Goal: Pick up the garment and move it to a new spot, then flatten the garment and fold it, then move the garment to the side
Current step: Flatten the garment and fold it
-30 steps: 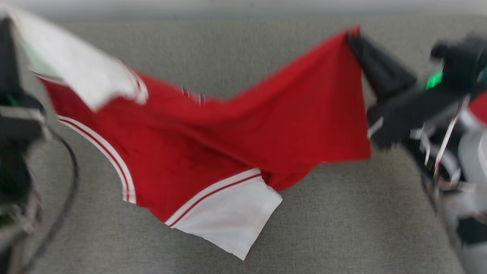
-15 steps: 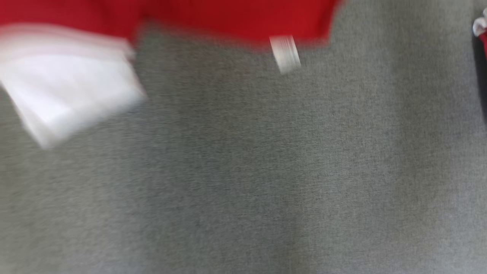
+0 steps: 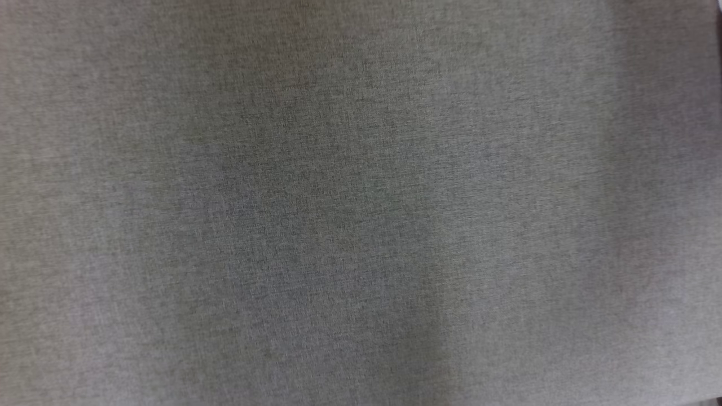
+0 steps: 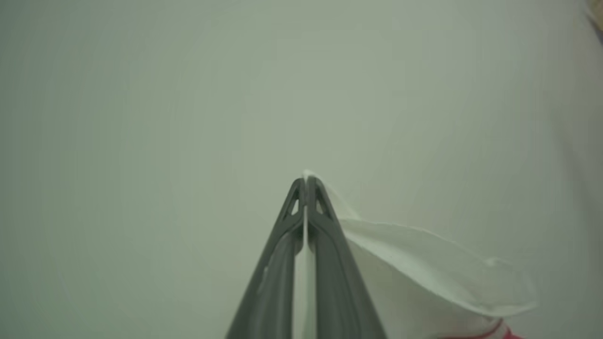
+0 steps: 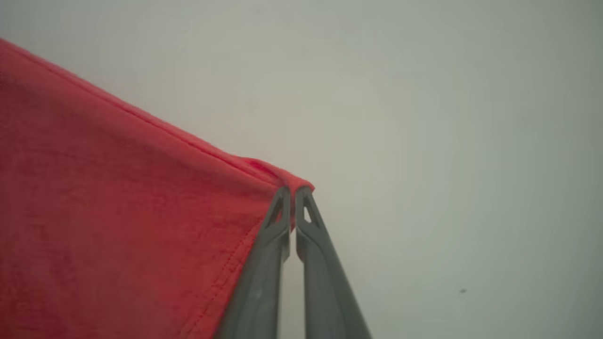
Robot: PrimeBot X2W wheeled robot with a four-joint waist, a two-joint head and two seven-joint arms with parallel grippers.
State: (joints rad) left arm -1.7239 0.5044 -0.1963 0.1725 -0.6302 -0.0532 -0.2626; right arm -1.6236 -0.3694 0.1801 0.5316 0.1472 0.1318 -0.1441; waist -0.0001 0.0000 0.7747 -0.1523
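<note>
**Red-and-white shirt pinched by both tools**

In the left wrist view, the left tool (image 4: 305, 181) has its two dark fingers pressed together on a thin white edge of the shirt (image 4: 424, 282). A sliver of white cloth runs up the gap between the fingers and peeps out just past the tips at 12 o'clock. From there the white sleeve panel falls away toward 4 o'clock with its outer edge loose and wavy. A thin red stripe (image 4: 490, 329) crosses the panel near 5 o'clock, at the bottom edge of the view. Behind it lies a plain, blurred, pale grey-green backdrop.

In the right wrist view, the right tool (image 5: 293, 192) is likewise closed, pinching a hemmed corner of the shirt's red body (image 5: 118, 212). The corner bunches a little over the fingertips. From it the top edge runs straight toward 10 o'clock, and the red cloth spreads out to 9 and 7 o'clock. A stitched hem runs down just beside the left-hand finger.

The head view looks down on a grey woven surface (image 3: 361, 203), slightly blurred, with a darker shade around its middle.
</note>
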